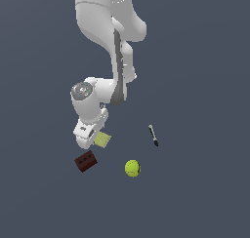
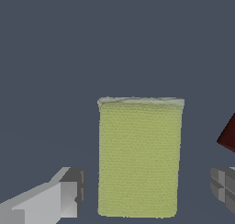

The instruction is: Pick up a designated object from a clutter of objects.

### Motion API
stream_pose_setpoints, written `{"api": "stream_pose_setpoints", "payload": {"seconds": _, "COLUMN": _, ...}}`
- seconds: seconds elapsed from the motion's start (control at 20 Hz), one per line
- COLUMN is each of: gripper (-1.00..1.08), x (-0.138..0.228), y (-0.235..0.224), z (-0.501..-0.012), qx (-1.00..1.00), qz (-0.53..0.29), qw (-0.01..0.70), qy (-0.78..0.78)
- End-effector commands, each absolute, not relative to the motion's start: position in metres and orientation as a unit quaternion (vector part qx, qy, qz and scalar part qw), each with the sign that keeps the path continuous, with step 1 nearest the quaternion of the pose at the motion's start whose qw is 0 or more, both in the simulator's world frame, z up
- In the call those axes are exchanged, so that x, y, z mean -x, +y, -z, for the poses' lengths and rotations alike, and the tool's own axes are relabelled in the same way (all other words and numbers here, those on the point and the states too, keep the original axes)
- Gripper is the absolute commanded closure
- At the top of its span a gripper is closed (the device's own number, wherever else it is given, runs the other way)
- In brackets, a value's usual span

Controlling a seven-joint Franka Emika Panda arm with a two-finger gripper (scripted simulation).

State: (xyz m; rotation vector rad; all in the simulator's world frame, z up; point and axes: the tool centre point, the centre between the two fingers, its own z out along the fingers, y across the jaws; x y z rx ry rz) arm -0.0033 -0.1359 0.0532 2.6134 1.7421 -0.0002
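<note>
The white robot arm (image 1: 110,32) reaches down from the top, its end effector (image 1: 90,137) low over the yellow-green pad (image 1: 103,140), partly hiding it. A dark red-brown brick (image 1: 85,161) lies near the pad, toward the exterior view's left. A tennis ball (image 1: 132,168) sits apart, and a thin black-and-grey stick (image 1: 153,135) lies toward the exterior view's right.

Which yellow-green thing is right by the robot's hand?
The flat pad, between the open gripper's fingers. The round tennis ball lies farther off.
</note>
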Motion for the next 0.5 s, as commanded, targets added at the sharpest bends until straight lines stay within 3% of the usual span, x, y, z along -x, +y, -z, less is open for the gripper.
{"api": "stream_pose_setpoints", "payload": {"seconds": 0.0, "gripper": -0.92, "x": 0.004, "y": -0.136, "z": -0.044, "qx": -0.832, "qz": 0.0, "qw": 0.0, "qy": 0.555}}
{"api": "stream_pose_setpoints", "payload": {"seconds": 0.45, "gripper": -0.92, "x": 0.004, "y": -0.136, "z": -0.011, "qx": -0.831, "qz": 0.0, "qw": 0.0, "qy": 0.556}}
